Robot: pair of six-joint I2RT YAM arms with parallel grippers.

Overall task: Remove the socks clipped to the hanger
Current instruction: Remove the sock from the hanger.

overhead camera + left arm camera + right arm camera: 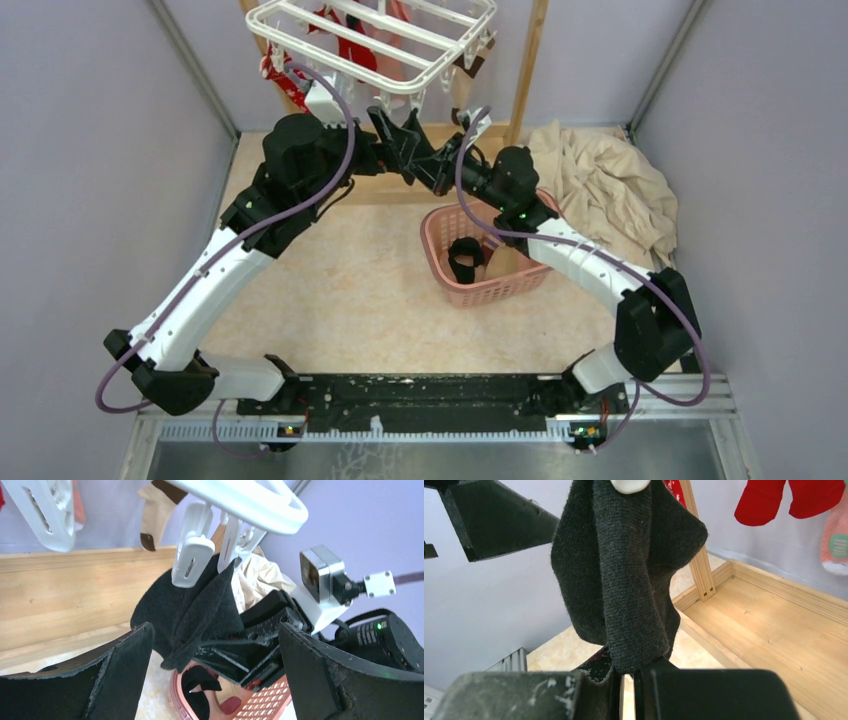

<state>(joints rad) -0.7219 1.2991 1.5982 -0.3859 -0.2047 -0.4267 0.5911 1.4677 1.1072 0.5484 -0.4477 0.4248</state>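
Observation:
The white hanger [400,75] hangs at the back, with red socks [352,47] clipped under it. A black sock [624,575] dangles from a white clip [191,560]. My right gripper [639,674] is shut on that sock's lower end. My left gripper [215,635] stands wide open just in front of the same sock, its fingers [117,672] either side and not touching it. In the top view the left gripper [395,135] and the right gripper [438,170] meet under the hanger's near right corner. A beige and brown sock [156,512] hangs further back.
A pink lattice basket [437,262] stands on the table under the grippers, holding a black sock [465,258] and a maroon one [231,705]. A crumpled beige cloth [605,185] lies at the right. The wooden frame's post [527,60] and base board [774,625] stand behind.

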